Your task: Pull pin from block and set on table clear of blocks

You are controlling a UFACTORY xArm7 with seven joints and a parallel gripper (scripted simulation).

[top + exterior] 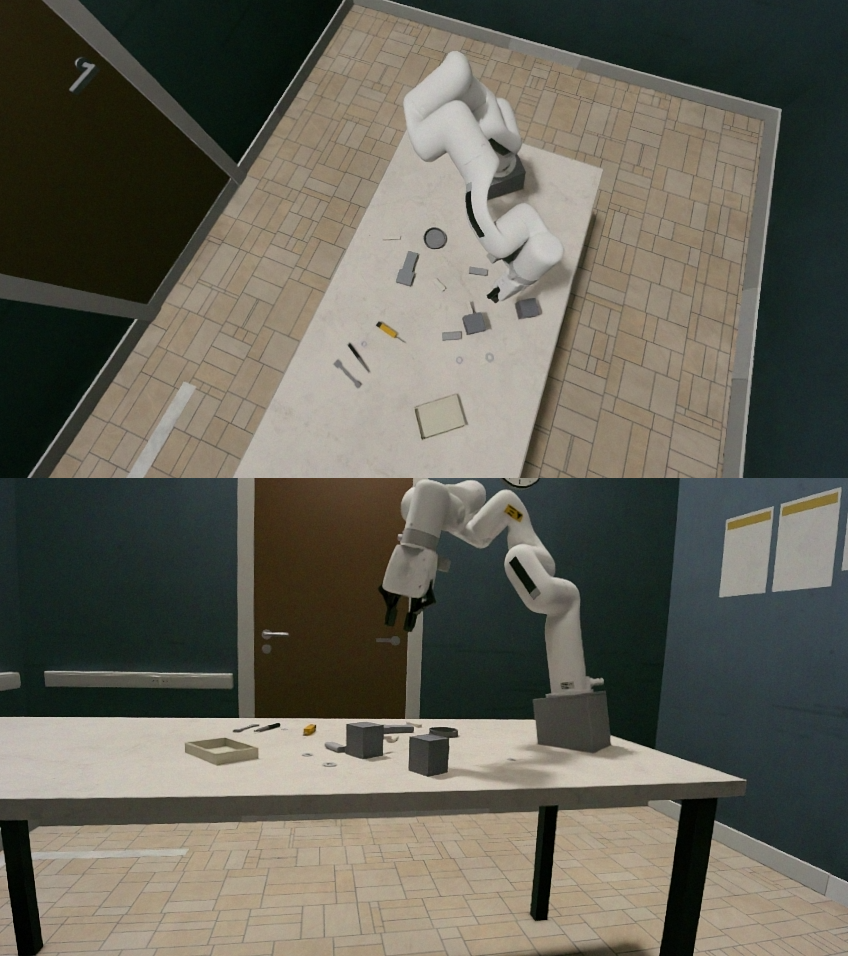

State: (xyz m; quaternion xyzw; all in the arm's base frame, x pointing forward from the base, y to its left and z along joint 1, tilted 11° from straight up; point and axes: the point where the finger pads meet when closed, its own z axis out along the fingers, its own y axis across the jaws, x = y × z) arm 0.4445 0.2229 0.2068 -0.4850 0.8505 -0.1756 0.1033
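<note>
The pin (472, 307) is a thin dark rod sticking out of the side of a grey block (475, 323) that stands near the middle of the table. The same block shows in the exterior view (364, 739), where I cannot make the pin out. A second grey block (527, 308) stands beside it, nearer the table edge, and also shows in the exterior view (428, 754). My gripper (402, 617) hangs high above the table, fingers pointing down, partly open and empty. From above, the gripper (494, 293) lies between the two blocks, a little toward the arm's base.
Loose items lie around: a shallow tray (440, 415), a yellow-handled tool (388, 330), a pen (358, 356), a wrench (346, 372), washers (489, 356), small grey bars (407, 267), a dark disc (435, 238). The arm's base block (571, 720) stands at the far end.
</note>
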